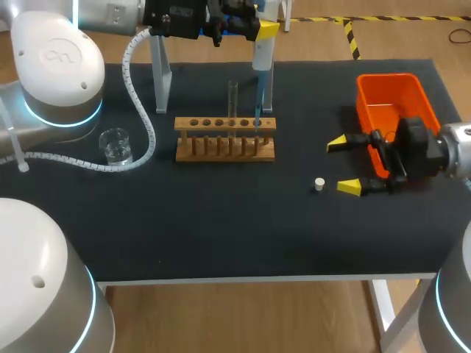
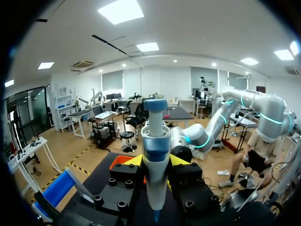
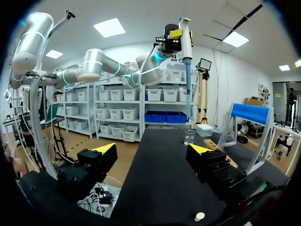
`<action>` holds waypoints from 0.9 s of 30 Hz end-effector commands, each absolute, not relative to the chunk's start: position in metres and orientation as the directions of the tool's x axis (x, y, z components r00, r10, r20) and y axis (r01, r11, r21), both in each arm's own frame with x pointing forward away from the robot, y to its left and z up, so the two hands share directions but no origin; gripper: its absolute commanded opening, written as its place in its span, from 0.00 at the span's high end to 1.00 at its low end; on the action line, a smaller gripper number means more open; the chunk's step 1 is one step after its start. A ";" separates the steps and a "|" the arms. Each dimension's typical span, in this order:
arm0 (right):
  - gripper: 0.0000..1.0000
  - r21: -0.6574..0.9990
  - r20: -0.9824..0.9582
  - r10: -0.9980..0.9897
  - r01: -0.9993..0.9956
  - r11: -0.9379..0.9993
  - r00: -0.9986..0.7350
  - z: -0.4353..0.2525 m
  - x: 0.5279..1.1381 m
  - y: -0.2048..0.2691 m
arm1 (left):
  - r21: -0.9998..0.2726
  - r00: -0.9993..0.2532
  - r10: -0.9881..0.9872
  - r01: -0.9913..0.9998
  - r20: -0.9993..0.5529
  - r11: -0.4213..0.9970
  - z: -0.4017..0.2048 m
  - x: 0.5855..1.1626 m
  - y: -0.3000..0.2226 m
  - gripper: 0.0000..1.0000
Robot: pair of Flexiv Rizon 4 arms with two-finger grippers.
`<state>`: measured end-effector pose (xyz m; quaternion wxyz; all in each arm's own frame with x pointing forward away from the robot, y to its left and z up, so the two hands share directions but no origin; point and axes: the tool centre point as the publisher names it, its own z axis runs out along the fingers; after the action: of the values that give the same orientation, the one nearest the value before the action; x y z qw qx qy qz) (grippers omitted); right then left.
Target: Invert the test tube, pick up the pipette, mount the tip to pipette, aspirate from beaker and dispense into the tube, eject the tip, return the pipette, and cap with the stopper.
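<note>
1. Pipette (image 2: 155, 141) is clamped upright in the left tool (image 2: 156, 162), its tip (image 1: 257, 110) down at the rack (image 1: 221, 151), beside the test tube (image 1: 232, 103).
2. Right tool (image 1: 344, 165) gapes wide, empty, near the stopper (image 1: 319, 184) on the desk (image 1: 221, 220).
3. Risk: a misaligned tip could jam the rack or knock the tube.

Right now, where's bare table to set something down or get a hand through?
Widest free patch: the front strip of the table, from its near edge up to the rack. Also bare: between rack and stopper. Crowded: the right side, with the open right gripper by the orange bin; the pipette hangs over the rack; beaker at left.
</note>
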<state>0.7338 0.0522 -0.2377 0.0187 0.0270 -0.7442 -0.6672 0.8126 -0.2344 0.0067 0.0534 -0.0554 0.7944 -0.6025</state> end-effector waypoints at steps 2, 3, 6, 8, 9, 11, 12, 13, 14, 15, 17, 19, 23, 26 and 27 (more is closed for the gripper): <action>0.00 0.994 -0.008 -0.065 -0.015 0.111 -0.998 -0.237 0.732 0.051 | -0.964 -0.988 -0.152 -0.022 -0.019 0.266 0.006 0.813 -0.234 1.00; 0.00 0.994 -0.008 -0.065 -0.015 0.111 -0.998 -0.237 0.732 0.051 | -0.964 -0.988 -0.152 -0.022 -0.019 0.266 0.006 0.813 -0.234 1.00; 0.00 0.994 -0.008 -0.065 -0.015 0.111 -0.998 -0.237 0.732 0.051 | -0.964 -0.988 -0.152 -0.022 -0.019 0.266 0.006 0.813 -0.234 1.00; 0.00 0.994 -0.008 -0.065 -0.015 0.111 -0.998 -0.237 0.732 0.051 | -0.964 -0.988 -0.152 -0.022 -0.019 0.266 0.006 0.813 -0.234 1.00; 0.00 0.994 -0.008 -0.065 -0.015 0.111 -0.998 -0.237 0.732 0.051 | -0.964 -0.988 -0.152 -0.022 -0.019 0.266 0.006 0.813 -0.234 1.00; 0.00 0.994 -0.008 -0.065 -0.015 0.111 -0.998 -0.237 0.732 0.051 | -0.964 -0.988 -0.152 -0.022 -0.019 0.266 0.006 0.813 -0.234 1.00; 0.00 0.994 -0.008 -0.065 -0.015 0.111 -0.998 -0.237 0.732 0.051 | -0.964 -0.988 -0.152 -0.022 -0.019 0.266 0.006 0.813 -0.234 1.00; 0.00 0.994 -0.008 -0.065 -0.015 0.111 -0.998 -0.237 0.732 0.051 | -0.964 -0.988 -0.152 -0.022 -0.019 0.266 0.006 0.813 -0.234 1.00; 0.00 0.994 -0.008 -0.065 -0.015 0.111 -0.998 -0.237 0.732 0.051 | -0.964 -0.988 -0.152 -0.022 -0.019 0.266 0.006 0.813 -0.234 1.00; 0.00 0.994 -0.008 -0.065 -0.015 0.111 -0.998 -0.237 0.732 0.051 | -0.964 -0.988 -0.152 -0.022 -0.019 0.266 0.006 0.813 -0.234 1.00; 0.00 0.994 -0.008 -0.065 -0.015 0.111 -0.998 -0.237 0.732 0.051 | -0.964 -0.988 -0.152 -0.022 -0.019 0.266 0.006 0.813 -0.234 1.00; 0.00 0.994 -0.008 -0.065 -0.015 0.111 -0.998 -0.237 0.732 0.051 | -0.964 -0.988 -0.152 -0.022 -0.019 0.266 0.006 0.813 -0.234 1.00; 0.00 0.994 -0.008 -0.065 -0.015 0.111 -0.998 -0.237 0.732 0.051 | -0.959 -0.983 -0.181 -0.034 -0.019 0.282 0.002 0.817 -0.215 1.00; 0.00 0.994 -0.008 -0.065 -0.015 0.111 -0.998 -0.237 0.732 0.051 | -0.956 -0.977 -0.212 -0.040 -0.024 0.291 -0.002 0.823 -0.193 1.00; 0.00 0.994 -0.008 -0.065 -0.015 0.111 -0.998 -0.237 0.732 0.051 | -0.953 -0.975 -0.221 -0.038 -0.031 0.300 -0.003 0.825 -0.186 1.00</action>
<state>0.7337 0.0524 -0.2378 0.0187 0.0270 -0.7442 -0.6672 0.8317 -0.2126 -0.0024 0.0764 -0.0800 0.7994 -0.5906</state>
